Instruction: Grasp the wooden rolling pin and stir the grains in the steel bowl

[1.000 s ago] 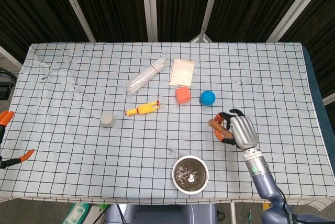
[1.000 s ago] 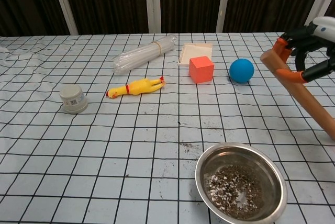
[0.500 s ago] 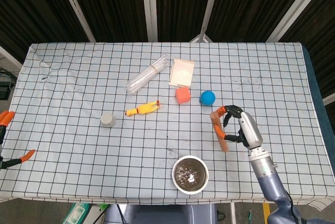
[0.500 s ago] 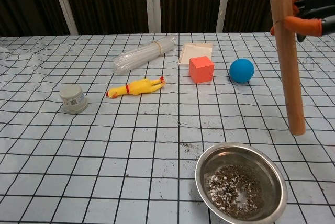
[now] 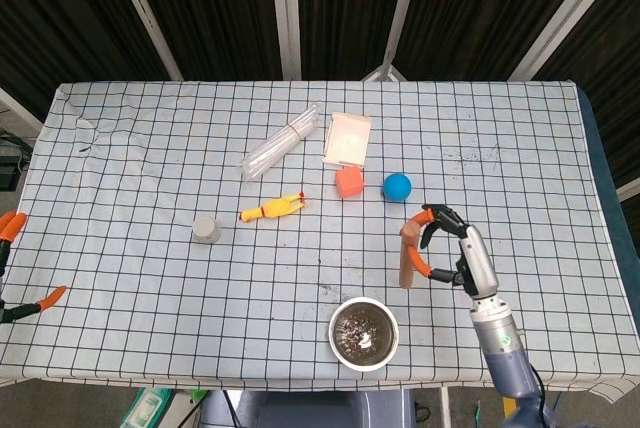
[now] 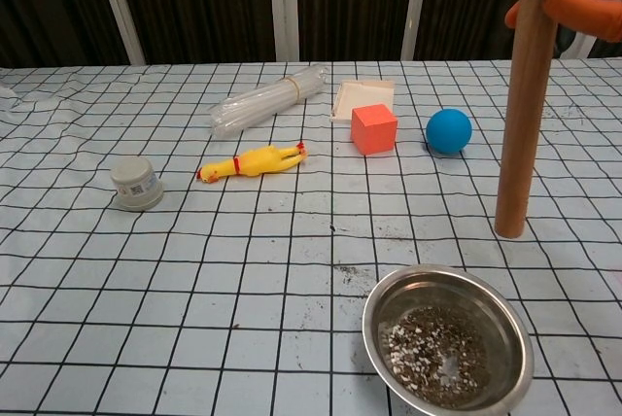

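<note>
My right hand (image 5: 455,248) grips the wooden rolling pin (image 5: 408,255) near its top, holding it almost upright above the table. In the chest view the pin (image 6: 520,105) hangs with its lower end just above and behind the far right rim of the steel bowl (image 6: 447,343); only orange fingertips (image 6: 559,3) and parts of the black fingers of that hand show at the top edge. The bowl (image 5: 364,332) holds dark grains and sits near the front edge, left of and nearer than the pin. My left hand (image 5: 15,263) hovers at the far left, fingers apart, holding nothing.
Behind the pin lie a blue ball (image 5: 397,186), an orange cube (image 5: 348,182) and a flat pale box (image 5: 347,138). A yellow rubber chicken (image 5: 272,209), a clear tube bundle (image 5: 282,141) and a small grey cup (image 5: 206,229) sit toward the left. Spilled grains (image 6: 345,270) speckle the cloth.
The right hand has lifted the pin and swung it from lying slanted to nearly upright, then carried it left toward the bowl. The left hand stays put.
</note>
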